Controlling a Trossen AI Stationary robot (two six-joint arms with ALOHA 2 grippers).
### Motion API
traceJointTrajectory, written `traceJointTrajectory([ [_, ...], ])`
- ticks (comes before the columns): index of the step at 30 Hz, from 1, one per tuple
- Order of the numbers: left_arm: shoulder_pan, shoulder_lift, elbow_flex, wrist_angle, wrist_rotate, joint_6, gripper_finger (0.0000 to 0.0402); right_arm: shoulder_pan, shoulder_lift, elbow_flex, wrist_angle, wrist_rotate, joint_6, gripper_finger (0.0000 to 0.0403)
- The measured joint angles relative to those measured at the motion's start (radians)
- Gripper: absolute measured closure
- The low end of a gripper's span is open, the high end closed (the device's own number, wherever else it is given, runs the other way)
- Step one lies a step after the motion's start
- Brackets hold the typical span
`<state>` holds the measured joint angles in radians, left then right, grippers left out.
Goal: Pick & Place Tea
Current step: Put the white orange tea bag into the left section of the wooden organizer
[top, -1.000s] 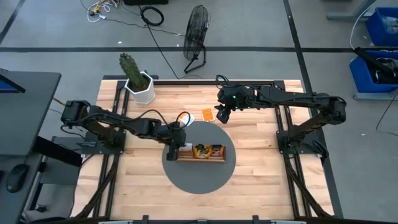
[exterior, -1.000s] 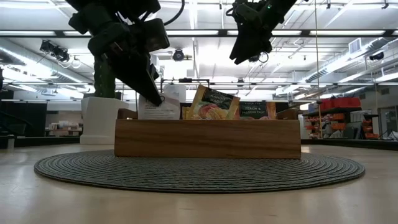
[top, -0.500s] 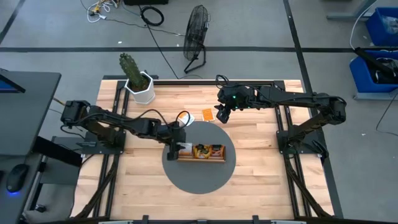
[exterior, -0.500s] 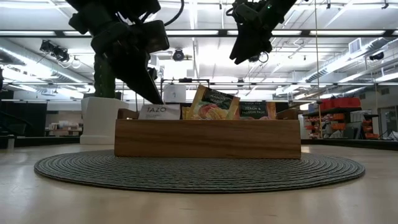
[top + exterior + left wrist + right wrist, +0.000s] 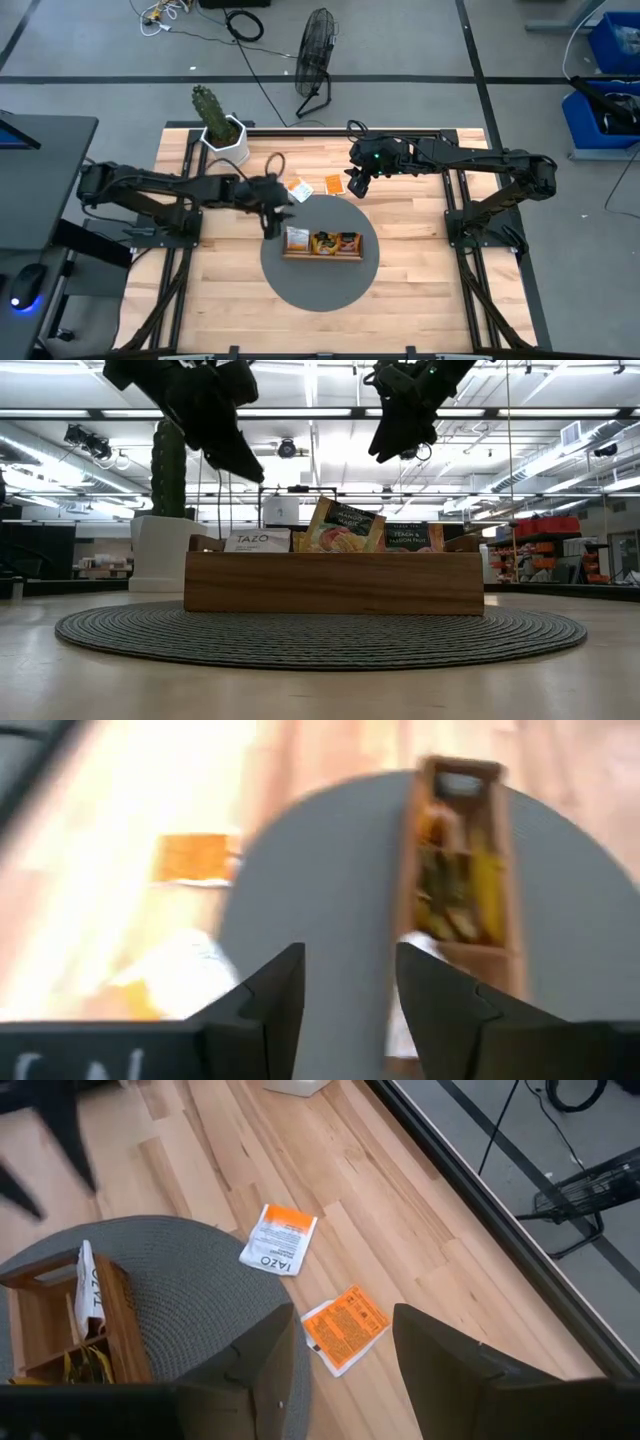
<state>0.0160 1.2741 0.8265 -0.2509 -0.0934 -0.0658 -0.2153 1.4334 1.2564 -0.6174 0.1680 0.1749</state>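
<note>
From above: the tray (image 5: 322,243) sits at frame centre on the round grey mat (image 5: 320,285), sachets packed inside, a white one (image 5: 296,237) at its left end. Two more sachets lie on the bare table just above the mat, a white-and-orange one (image 5: 298,187) and an orange one (image 5: 333,185). The left gripper (image 5: 272,205) hangs left of the tray, near the mat's upper-left edge; the right gripper (image 5: 357,184) hovers right of the orange sachet.

Low view: the white sachet (image 5: 257,540) reads "TAZO" at the tray's (image 5: 333,582) left end. Beside it a yellow one (image 5: 340,526), then a dark one (image 5: 414,537) printed "PEACH & PASSION FRUIT". Both grippers hang at the top of the frame, left (image 5: 235,455) and right (image 5: 388,445), clear of the tray.

Left wrist: fingers (image 5: 268,1005) parted, nothing between them; tray (image 5: 462,860) blurred at upper right.

Right wrist: fingers (image 5: 262,1362) part open, empty. The white-and-orange sachet (image 5: 279,1239) shows "TAZO"; the orange one (image 5: 343,1327) lies below it.
</note>
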Motion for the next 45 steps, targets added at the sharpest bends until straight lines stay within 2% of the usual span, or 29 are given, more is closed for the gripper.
traceJointTrajectory([
  [5,0.072,-0.038,0.001,-0.028,-0.079,0.075,0.0243,0.000,0.000,0.000,-0.001,0.000,0.024,0.0227],
  [9,0.136,-0.024,0.001,-0.053,-0.088,0.091,0.0234,0.001,0.000,0.000,-0.009,-0.002,0.026,0.0227],
  [12,0.176,0.013,0.000,-0.046,-0.067,0.128,0.0220,0.002,0.000,0.000,-0.012,-0.003,0.045,0.0227],
  [16,0.217,0.087,0.001,0.002,0.028,0.180,0.0193,0.007,0.000,0.000,-0.003,-0.003,0.095,0.0227],
  [25,0.235,0.280,0.000,0.144,0.036,0.331,0.0138,0.044,0.000,0.000,0.010,-0.003,0.105,0.0227],
  [36,0.238,0.424,0.000,0.219,0.094,0.373,0.0151,0.061,0.000,0.000,0.029,0.000,0.105,0.0227],
  [45,0.251,0.464,0.000,0.232,0.106,0.373,0.0167,0.061,0.000,0.000,0.034,0.001,0.098,0.0227],
])
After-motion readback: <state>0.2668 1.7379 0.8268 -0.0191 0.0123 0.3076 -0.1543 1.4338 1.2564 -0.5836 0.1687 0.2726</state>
